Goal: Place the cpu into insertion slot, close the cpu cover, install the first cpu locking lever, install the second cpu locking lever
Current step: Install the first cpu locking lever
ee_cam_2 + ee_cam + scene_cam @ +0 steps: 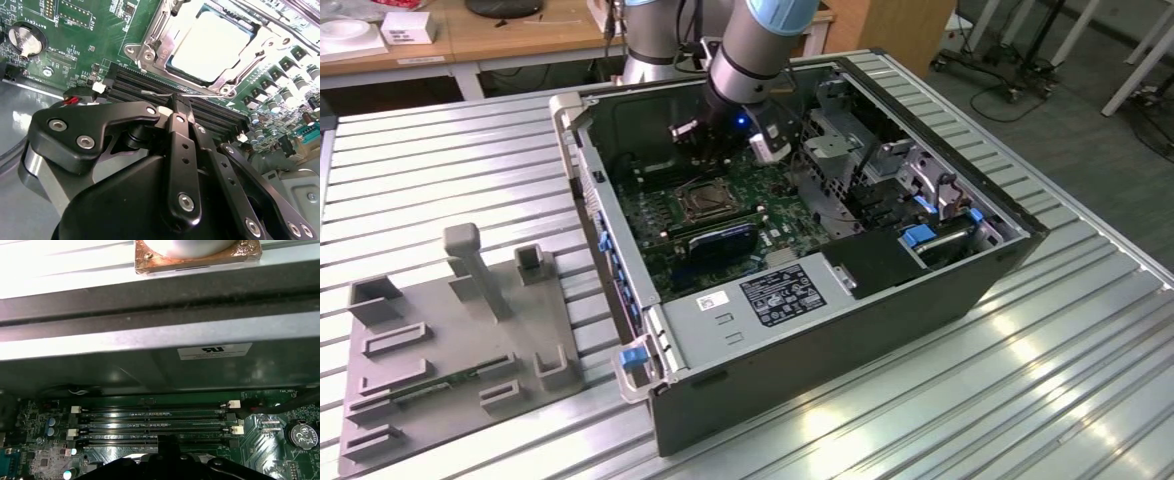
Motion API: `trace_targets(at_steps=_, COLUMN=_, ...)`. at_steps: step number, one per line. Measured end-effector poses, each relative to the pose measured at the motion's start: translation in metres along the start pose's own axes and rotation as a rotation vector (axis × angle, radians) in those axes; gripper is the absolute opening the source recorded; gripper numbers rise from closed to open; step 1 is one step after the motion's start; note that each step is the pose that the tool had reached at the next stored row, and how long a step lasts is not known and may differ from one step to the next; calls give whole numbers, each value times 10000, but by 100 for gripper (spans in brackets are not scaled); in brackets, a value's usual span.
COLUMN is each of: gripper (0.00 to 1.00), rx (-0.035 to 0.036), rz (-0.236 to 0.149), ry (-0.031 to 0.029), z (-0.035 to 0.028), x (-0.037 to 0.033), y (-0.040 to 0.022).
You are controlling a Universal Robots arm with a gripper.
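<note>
1. cpu: sat flat in the insertion slot, near the middle of the green board. The entries below ran from the exterior view's left to its right.
2. grey fixture tray: rested on the slatted table, well apart from the work, presumably as a staging place for parts.
3. computer case: lay on its side with the panel off, so that the board faced upward and the arm could reach in from above.
4. cpu cover: lay down over the chip's edges, its window leaving the silver top bare. This is the posture that clamps the chip.
5. locking lever: a thin wire that ran along the socket's edge, next to the memory slots.
6. gripper: its fingers were drawn together with nothing visible between them, making one narrow tip suited to pressing a thin wire. The tip stood at the locking lever, though whether it touched the wire or hung just above it could not be settled.
7. drive bay: occupied the case's far end, clear of the arm's reach.
</note>
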State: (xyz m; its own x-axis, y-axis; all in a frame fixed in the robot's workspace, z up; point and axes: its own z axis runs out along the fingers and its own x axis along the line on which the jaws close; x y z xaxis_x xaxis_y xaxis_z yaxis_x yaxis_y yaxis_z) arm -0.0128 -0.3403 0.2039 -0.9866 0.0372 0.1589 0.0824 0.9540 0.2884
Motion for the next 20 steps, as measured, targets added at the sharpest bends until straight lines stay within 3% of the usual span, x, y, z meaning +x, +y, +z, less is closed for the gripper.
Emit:
trace_targets(at_steps=10, gripper=11, rx=5, rz=19, ry=61, z=25, x=-48, y=-6)
trace_targets(at_steps=20, gripper=11, rx=-1, rz=45, ry=64, z=28, x=-47, y=0)
